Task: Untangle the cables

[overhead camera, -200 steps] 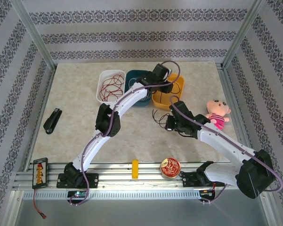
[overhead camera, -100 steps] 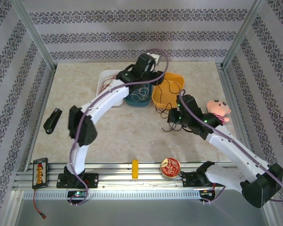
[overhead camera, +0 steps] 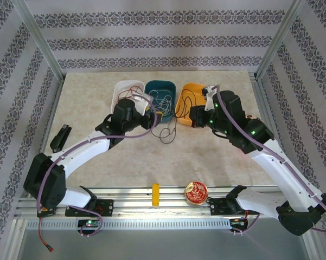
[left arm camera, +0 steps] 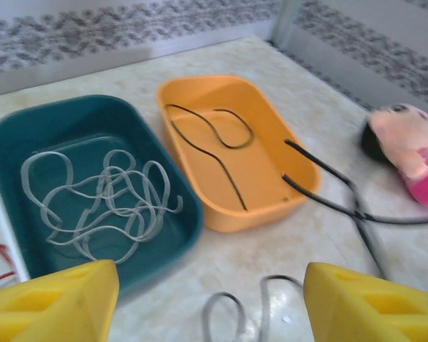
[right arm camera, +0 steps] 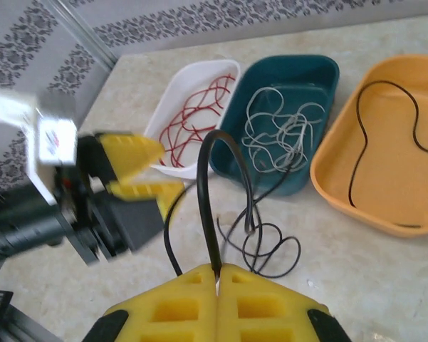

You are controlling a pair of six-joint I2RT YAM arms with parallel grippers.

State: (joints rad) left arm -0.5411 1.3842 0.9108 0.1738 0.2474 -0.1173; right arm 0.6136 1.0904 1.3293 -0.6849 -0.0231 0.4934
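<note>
— What's in the three bins?

— The white bin point(right arm camera: 224, 70), at the left end of the row, holds the red cable point(right arm camera: 196, 114) in loose loops. The teal bin point(left arm camera: 71, 121) in the middle holds the grey-white cable point(left arm camera: 100, 203), bunched in overlapping curls on its floor. The orange bin point(left arm camera: 263, 206), on the right, holds a black strand point(left arm camera: 214, 139) lying in one open curve.

— And the jaws?

— The right gripper point(right arm camera: 217, 274) has its jaws pressed together on the black cable point(right arm camera: 201, 192). It rises from them in an arch, then drops to a small coil on the tabletop point(overhead camera: 97, 92) just in front of the teal bin. The left gripper point(left arm camera: 214, 306) has its jaws wide with nothing between them. It sits high over the tabletop, facing the teal and orange bins.

— Is the held cable the same piece as the strand in the orange bin?

— I cannot tell. In the left wrist view a black line crosses the orange bin's near right rim. From there it runs out over the tabletop toward the doll point(left arm camera: 409, 153).
</note>
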